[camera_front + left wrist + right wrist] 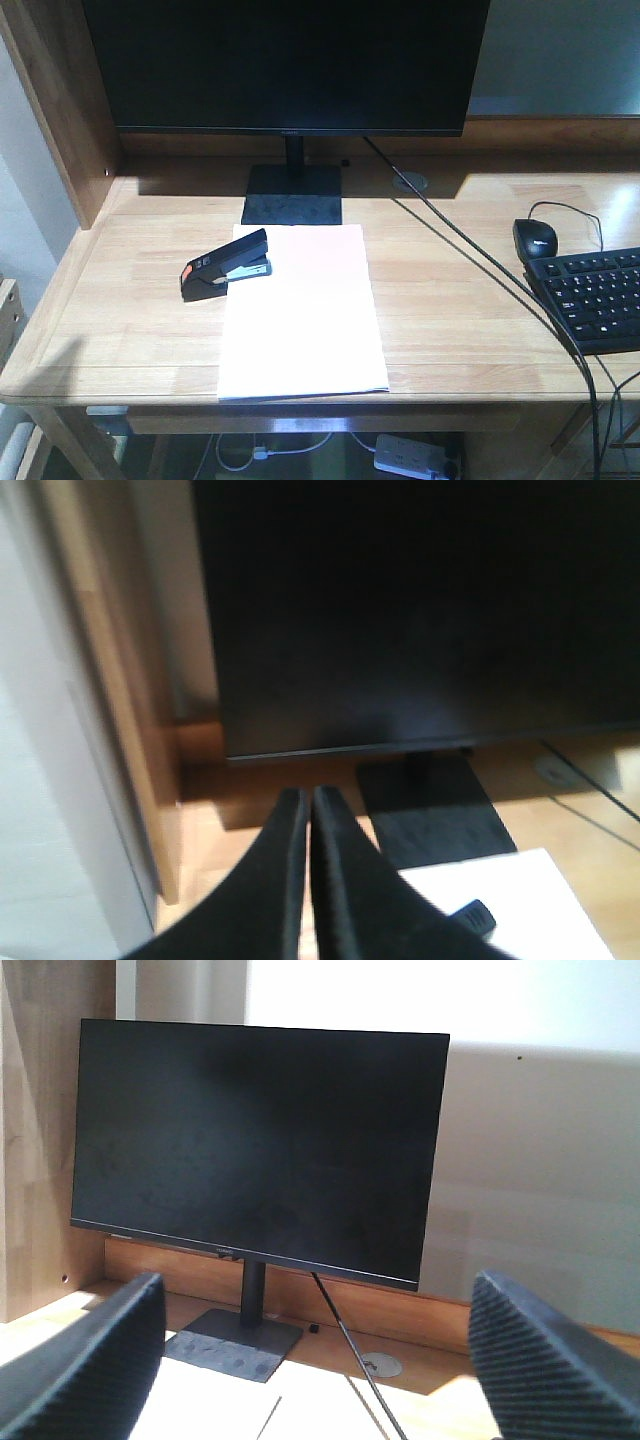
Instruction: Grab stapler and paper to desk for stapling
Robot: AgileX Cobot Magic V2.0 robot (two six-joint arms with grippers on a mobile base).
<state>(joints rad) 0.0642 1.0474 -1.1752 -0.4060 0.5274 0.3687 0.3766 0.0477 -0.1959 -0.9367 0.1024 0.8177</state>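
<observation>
The stapler [226,265], black with an orange patch, lies on the upper left corner of the paper [300,320], a white stack flat on the wooden desk [450,330] in front of the monitor stand. Neither gripper shows in the front view. In the left wrist view my left gripper [306,795] has its black fingers pressed together with nothing between them, above the desk's left rear. The stapler's end [478,917] and the paper [540,890] lie to its lower right. In the right wrist view my right gripper [318,1295] is wide open and empty, facing the monitor.
A black monitor [285,60] on a square base [292,195] stands at the back. A mouse [534,238] and keyboard [595,295] are at the right, with a cable [470,250] running across the desk. A wooden side panel [60,100] walls the left.
</observation>
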